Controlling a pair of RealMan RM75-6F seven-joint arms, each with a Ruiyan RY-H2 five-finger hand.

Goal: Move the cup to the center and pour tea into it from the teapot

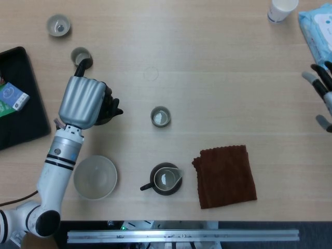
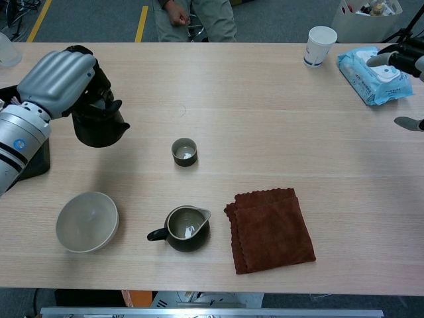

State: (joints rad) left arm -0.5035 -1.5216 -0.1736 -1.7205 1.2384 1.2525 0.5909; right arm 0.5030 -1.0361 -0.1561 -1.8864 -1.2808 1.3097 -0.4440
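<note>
A small grey-green cup (image 1: 161, 116) (image 2: 184, 152) stands near the middle of the table. My left hand (image 1: 83, 101) (image 2: 58, 82) grips a black teapot (image 1: 108, 106) (image 2: 99, 123) by its handle and holds it off the table, left of the cup, spout towards the cup. Most of the pot is hidden under the hand in the head view. My right hand (image 1: 323, 92) (image 2: 401, 61) shows only at the far right edge, fingers spread, holding nothing.
A dark pitcher (image 1: 166, 179) (image 2: 185, 228), a pale bowl (image 1: 95, 177) (image 2: 87, 221) and a brown cloth (image 1: 225, 176) (image 2: 271, 228) lie along the front. Two small cups (image 1: 58, 25) (image 1: 81, 56) and a black tray (image 1: 18, 104) sit at the left. A paper cup (image 2: 321, 45) and wipes pack (image 2: 368, 66) are far right.
</note>
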